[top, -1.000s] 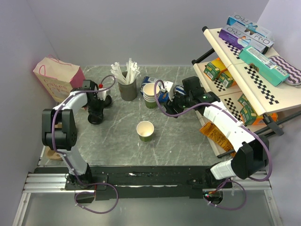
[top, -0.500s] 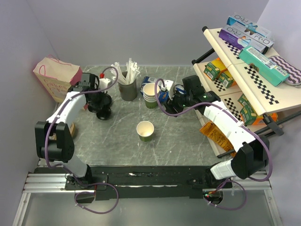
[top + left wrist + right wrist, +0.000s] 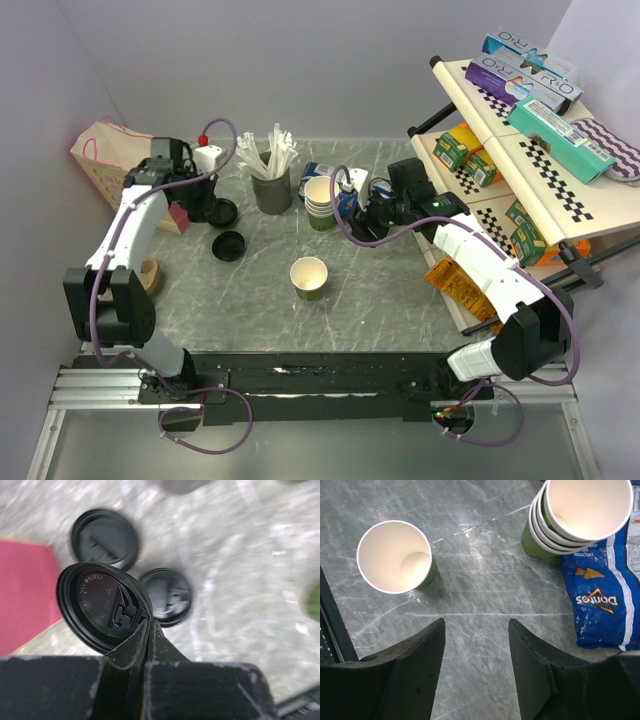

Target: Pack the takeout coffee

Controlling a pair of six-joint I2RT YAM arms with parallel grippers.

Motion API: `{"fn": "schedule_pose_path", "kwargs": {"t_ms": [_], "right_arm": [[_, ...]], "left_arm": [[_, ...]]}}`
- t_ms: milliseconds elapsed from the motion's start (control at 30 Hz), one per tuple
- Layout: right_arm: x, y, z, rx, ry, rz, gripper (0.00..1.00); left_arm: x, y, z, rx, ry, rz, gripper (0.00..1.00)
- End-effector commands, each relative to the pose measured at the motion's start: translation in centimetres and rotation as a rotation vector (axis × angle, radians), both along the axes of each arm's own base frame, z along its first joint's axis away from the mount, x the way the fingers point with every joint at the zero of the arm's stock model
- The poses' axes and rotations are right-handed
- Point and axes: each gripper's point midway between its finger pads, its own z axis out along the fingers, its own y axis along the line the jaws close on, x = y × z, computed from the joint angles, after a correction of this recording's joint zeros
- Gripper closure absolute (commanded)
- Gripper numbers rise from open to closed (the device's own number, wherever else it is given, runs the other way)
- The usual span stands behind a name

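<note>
Landmark for all places: the stack of green paper cups with cream insides (image 3: 319,202), standing toward the back of the grey marbled table (image 3: 400,300).

**Task's thing.** A single green paper cup (image 3: 309,278), round, cream inside, has no lid on it. It stands a little in front of the stack, toward the arm bases, and apart from it. It is upright, its long axis vertical and its mouth pointing straight up. In the right wrist view it looks empty.

**Left gripper** (image 3: 149,626). The jaws are closed on the rim of a round black plastic lid (image 3: 102,605), pinched at one edge. The disc is tilted, one face toward the wrist camera. It is held well to the left of the stack. Two loose black lids (image 3: 166,596) lie flat on the table beneath it. A pink paper bag (image 3: 115,160) sits further left again.

**Right gripper** (image 3: 476,630). The jaws are apart with nothing between them. It hovers just to the right of the stack, beside a blue Doritos bag (image 3: 600,595).

**Relation that matters.** The cup lies to the right of the held lid and nearer the arm bases. The right gripper is nearer the cup, but the left one carries the lid.

**Judgement.** Capping looks like the step in hand. The lid would have to come level and centred over the mouth, in line with the cup's vertical axis. An empty cup may tip if it is pressed off-centre.
</note>
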Motion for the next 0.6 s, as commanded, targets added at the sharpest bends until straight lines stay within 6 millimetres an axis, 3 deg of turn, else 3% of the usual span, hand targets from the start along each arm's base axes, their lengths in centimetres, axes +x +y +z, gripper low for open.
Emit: {"fn": "schedule_pose_path", "kwargs": {"t_ms": [0, 100, 233, 300, 367, 400, 433, 467, 500, 567], "right_arm": [[-0.3, 1.2, 4.2, 0.082, -0.096, 0.053, 0.39], [-0.6, 1.3, 5.6, 0.111, -0.126, 0.062, 0.38], [-1.1, 1.8, 7.5, 0.174, -0.144, 0.056, 0.37], [-1.5, 2.1, 8.2, 0.204, -0.122, 0.039, 0.36], [-1.8, 2.4, 8.4, 0.234, -0.072, 0.003, 0.36], [-1.7, 2.4, 8.5, 0.245, -0.051, -0.016, 0.35], [-1.8, 2.4, 8.4, 0.253, -0.030, -0.031, 0.35], [-2.0, 2.7, 8.4, 0.275, 0.007, -0.047, 0.35], [-2.1, 2.7, 7.9, 0.279, 0.033, -0.058, 0.35], [-2.3, 2.9, 7.5, 0.307, 0.081, -0.086, 0.34]], "left_arm": [[-4.0, -6.1, 7.2, -0.329, -0.104, -0.284, 0.99], [-7.1, -8.8, 8.9, -0.487, -0.112, -0.429, 0.99], [-8.8, -11.5, 10.6, -0.594, -0.163, -0.528, 0.99], [-10.2, -13.1, 10.5, -0.643, -0.159, -0.548, 0.99], [-10.6, -14.7, 12.7, -0.689, -0.271, -0.565, 0.99], [-11.2, -15.1, 10.6, -0.730, -0.229, -0.523, 0.99], [-11.7, -15.9, 10.8, -0.793, -0.199, -0.469, 0.99], [-11.7, -16.5, 13.2, -0.818, -0.349, -0.511, 0.99], [-12.2, -16.8, 11.3, -0.845, -0.313, -0.481, 0.99], [-12.8, -18.2, 11.7, -0.907, -0.306, -0.468, 0.99]]}}
